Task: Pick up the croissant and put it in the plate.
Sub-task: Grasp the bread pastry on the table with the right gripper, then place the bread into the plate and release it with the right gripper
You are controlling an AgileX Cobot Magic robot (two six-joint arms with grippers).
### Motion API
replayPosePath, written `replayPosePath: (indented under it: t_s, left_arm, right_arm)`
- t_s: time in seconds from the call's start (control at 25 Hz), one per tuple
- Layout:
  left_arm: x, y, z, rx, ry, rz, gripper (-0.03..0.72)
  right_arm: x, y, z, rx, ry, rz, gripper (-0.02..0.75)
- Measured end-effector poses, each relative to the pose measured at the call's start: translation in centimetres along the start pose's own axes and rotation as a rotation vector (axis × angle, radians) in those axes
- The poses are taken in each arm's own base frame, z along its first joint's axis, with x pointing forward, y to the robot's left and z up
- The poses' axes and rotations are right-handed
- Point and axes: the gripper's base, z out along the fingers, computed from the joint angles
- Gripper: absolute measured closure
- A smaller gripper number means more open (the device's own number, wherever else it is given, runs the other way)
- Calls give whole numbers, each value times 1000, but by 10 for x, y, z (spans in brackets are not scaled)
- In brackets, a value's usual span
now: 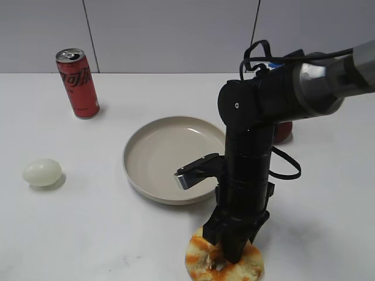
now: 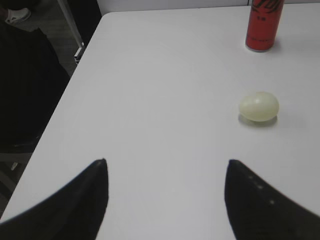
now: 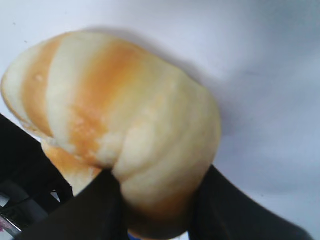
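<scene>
The left gripper [image 2: 166, 200] hovers over the white worktop [image 1: 88, 234], jaws spread wide and holding nothing; ahead of them and to the right lies a smooth pale egg [image 2: 258, 106], and beyond it stands a red can [image 2: 264, 24] whose black lettering I cannot read. The right gripper [image 3: 155, 200] points straight down, jaws pressed against the croissant [image 3: 115, 125], a lumpy cream pastry banded with orange stripes, resting on the worktop just beside the empty beige plate [image 1: 140, 175].
</scene>
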Motion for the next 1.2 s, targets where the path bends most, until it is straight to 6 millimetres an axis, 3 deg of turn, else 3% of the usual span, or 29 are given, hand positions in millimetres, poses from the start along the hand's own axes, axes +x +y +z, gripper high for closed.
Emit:
replayPosePath:
  t_s: [0.12,0.4,0.6,0.72,0.88,1.2]
  left_arm:
    - [0,0,0,0,0,0,136]
    - [0,0,0,0,0,0,136]
    - [0,0,0,0,0,0,136]
    - [0,0,0,0,0,0,136]
    - [0,0,0,0,0,0,136]
    - [0,0,0,0,0,0,136]
  right_arm:
    - [4,3,-14,16,-29,-14,524]
    - [21,23,-83,35,-212,-72,528]
    - [0,29,-133,87,-430,-80,528]
    - [-20,21,-152,99,-500,-32,528]
    - [-54,-3,-151,92,-474,30,528]
    - [-113,-42,-97,63,-327,100,528]
